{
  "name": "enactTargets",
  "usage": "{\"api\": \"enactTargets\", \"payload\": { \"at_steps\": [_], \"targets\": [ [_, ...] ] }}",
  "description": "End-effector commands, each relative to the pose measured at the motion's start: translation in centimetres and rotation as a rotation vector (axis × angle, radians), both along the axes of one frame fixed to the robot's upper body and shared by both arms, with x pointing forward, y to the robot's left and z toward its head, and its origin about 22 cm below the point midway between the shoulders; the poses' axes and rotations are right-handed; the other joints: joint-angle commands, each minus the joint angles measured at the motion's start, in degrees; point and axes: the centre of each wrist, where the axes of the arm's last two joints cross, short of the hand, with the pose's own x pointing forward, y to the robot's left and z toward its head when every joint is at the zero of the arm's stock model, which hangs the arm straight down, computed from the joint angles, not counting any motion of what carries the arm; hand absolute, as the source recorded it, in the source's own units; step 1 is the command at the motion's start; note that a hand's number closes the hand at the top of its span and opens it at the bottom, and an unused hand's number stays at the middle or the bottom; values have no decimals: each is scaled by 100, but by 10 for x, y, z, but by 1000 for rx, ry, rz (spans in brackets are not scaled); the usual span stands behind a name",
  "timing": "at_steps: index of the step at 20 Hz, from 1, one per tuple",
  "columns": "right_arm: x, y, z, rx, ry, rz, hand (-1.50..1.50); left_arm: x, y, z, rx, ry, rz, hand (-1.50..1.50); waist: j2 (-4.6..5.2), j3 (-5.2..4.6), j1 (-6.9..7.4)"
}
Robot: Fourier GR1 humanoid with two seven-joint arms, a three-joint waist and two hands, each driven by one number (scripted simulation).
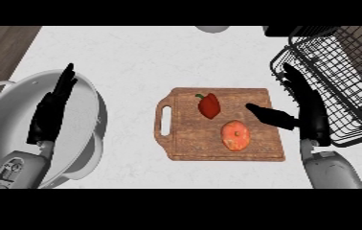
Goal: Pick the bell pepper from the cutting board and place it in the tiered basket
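A red bell pepper (209, 105) with a green stem lies on the wooden cutting board (187, 147), toward its upper middle. My right hand (309, 113) hovers at the board's right edge, open, fingers pointing up and thumb stretched left toward the pepper, a short gap away from it. The black wire tiered basket (332, 66) stands at the right, just behind that hand. My left hand (51, 109) rests open, fingers up, over a pan at the left.
An orange round fruit (235, 135) lies on the board below and right of the pepper. A large grey pan (88, 128) fills the left side. A pale object (212, 28) peeks in at the top edge. The counter is white.
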Motion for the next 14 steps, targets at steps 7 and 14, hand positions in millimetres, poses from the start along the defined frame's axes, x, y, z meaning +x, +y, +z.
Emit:
{"api": "enactTargets", "payload": {
  "at_steps": [7, 14],
  "targets": [
    [36, 37, 83, -394, 371, 282, -150, 6, -5, -9, -8, -3, 6, 0, 45, -11, 70],
    [71, 93, 90, -355, 497, 240, -150, 0, -2, 3, 2, -8, -11, 0, 40, 4, 79]
  ]
}}
